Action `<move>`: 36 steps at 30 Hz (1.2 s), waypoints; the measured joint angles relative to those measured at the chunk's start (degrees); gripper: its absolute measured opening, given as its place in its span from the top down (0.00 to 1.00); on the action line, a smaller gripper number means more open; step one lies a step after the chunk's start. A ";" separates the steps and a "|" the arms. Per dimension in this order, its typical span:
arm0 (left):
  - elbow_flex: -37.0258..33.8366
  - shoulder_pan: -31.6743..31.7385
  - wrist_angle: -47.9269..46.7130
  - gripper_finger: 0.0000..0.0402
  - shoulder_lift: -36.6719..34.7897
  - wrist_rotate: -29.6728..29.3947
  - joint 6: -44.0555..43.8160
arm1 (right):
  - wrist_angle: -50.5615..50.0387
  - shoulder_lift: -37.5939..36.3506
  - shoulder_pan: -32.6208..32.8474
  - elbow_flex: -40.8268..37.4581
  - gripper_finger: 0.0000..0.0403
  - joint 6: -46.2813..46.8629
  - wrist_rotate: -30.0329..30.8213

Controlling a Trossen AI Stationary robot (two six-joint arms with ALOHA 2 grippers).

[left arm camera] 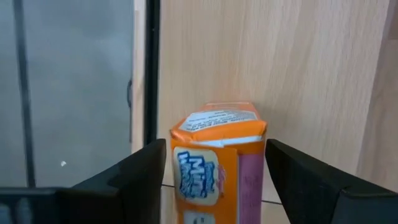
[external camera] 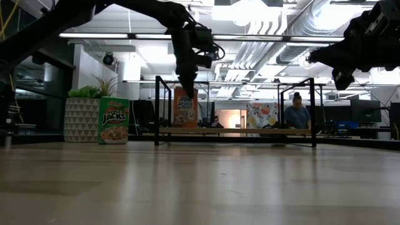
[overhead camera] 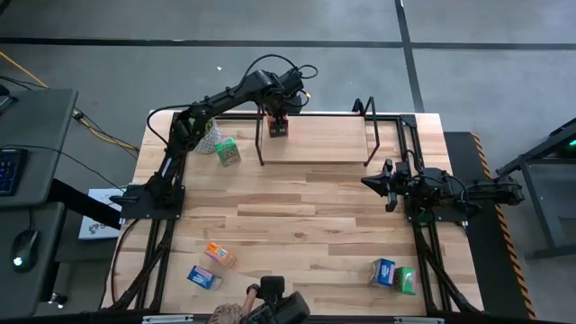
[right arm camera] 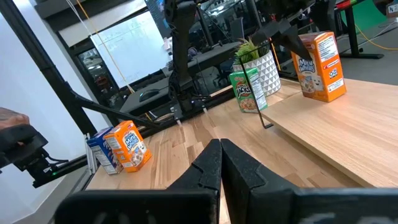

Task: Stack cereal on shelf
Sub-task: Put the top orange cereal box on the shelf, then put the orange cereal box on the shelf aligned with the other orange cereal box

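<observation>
While the left gripper [overhead camera: 278,120] hangs over the orange cereal box [overhead camera: 279,128] standing on the shelf [overhead camera: 315,144] at upper centre, its jaws spread, apparently just clear. Light, crushable cardboard suits a gentle side pinch. Right gripper [overhead camera: 389,184] is pressed together.

A grey concrete floor [overhead camera: 504,81] crossed by dark seam lines surrounds the pale wooden plank tabletop [overhead camera: 306,207]. Beside the tabletop's left edge stands a grey desk [overhead camera: 31,135] carrying a black keyboard [overhead camera: 9,171] and mouse [overhead camera: 27,243]. Beyond the tabletop, long white ceiling strip lights [external camera: 125,36] and pale ventilation ducts [external camera: 300,25] hang overhead, and a seated person [external camera: 297,115] faces monitors [external camera: 365,111].
</observation>
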 joint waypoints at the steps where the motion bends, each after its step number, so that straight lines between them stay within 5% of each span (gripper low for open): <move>1: 0.01 0.00 0.02 0.34 -0.26 -0.21 0.17 | 0.00 0.00 0.01 0.00 1.00 0.00 0.00; 19: 0.06 0.02 0.91 0.34 -11.81 -2.54 -1.62 | 0.00 0.02 0.02 -0.01 1.00 0.00 0.00; 28: -0.87 -0.03 2.51 0.34 -19.76 13.68 -14.26 | 0.00 0.02 0.02 -0.01 1.00 0.00 0.01; 32: -9.36 -1.37 8.83 0.34 -24.72 20.32 -16.54 | 0.00 0.02 0.02 0.01 1.00 0.00 -0.01; 36: -26.36 -3.37 21.80 0.34 -34.44 20.83 -19.57 | 0.00 0.02 0.01 0.01 1.00 0.00 0.01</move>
